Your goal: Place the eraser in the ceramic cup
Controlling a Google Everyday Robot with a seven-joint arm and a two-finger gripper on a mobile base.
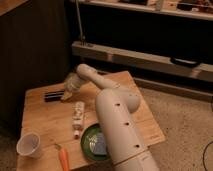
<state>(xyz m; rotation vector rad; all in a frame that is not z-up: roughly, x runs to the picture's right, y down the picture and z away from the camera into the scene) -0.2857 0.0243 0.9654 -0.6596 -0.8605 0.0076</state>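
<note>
Your gripper [66, 93] sits right beside the eraser [53, 95], far from the cup [29, 144]; nothing is lifted. Pick-up and drop remain.

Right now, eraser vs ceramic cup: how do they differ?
The eraser is black, long and lying flat at the table's far left; the ceramic cup is white, round and upright at the near-left corner. The gripper is beside the eraser, far from the cup. Both rest on the wooden table.
</note>
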